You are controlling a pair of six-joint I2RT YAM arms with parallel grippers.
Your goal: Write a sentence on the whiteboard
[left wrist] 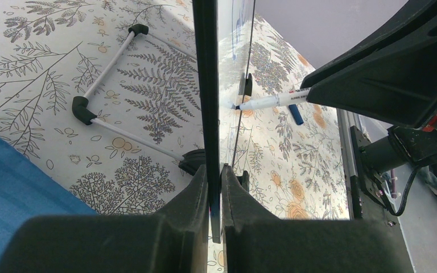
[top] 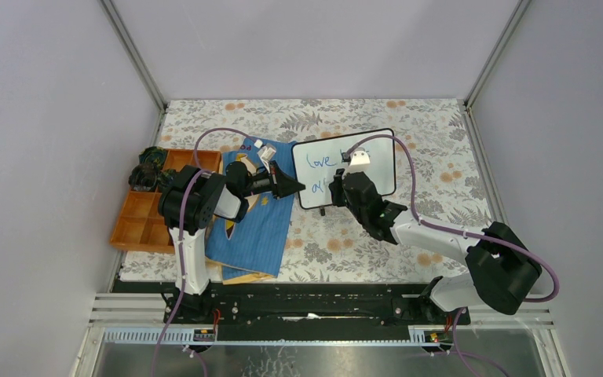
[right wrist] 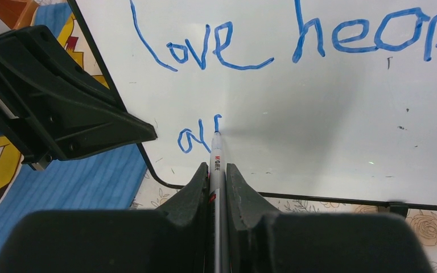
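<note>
Sentence (right wrist: pixel 205 51) in thin blue cursive on the whiteboard (right wrist: pixel 330 114): top line read "love" then "hea" plus further letters cut by the right wrist view's edge. Second line read "al" with a short extra stroke right at the marker tip. Overhead view showed "love" and the lower word's start (top: pixel 319 161); the rest was hidden behind the right arm.

Marker (right wrist: pixel 216 165): white barrel, small red print near the tip, looked like "M&G", not sure. Dark print on the barrel in the left wrist view (left wrist: pixel 270 101) was too small to read.

Whiteboard (top: pixel 381 177) stood upright on the desk (top: pixel 440 149), mid-desk, just right of the blue cloth (top: pixel 251 228). A white-rod stand with black corners (left wrist: pixel 82 109) sat behind it.

Left hand (left wrist: pixel 214 173) was pressed together on the whiteboard's black frame, pinching its left edge, board edge-on between the fingers (left wrist: pixel 188 199). From above the left hand (top: pixel 297 187) reached rightward over the blue cloth, forearm about level.

Right hand (right wrist: pixel 217 170) pinched the marker, barrel running out between the fingers (right wrist: pixel 196 187), tip touching the board at the second line. From above the right hand (top: pixel 341 187) pointed toward the board face, arm angled in from the lower right.

Blue cap (left wrist: pixel 296 114) lay on the floral cloth in front of the board. Orange tray (top: pixel 145 224) sat at the desk's left edge.
</note>
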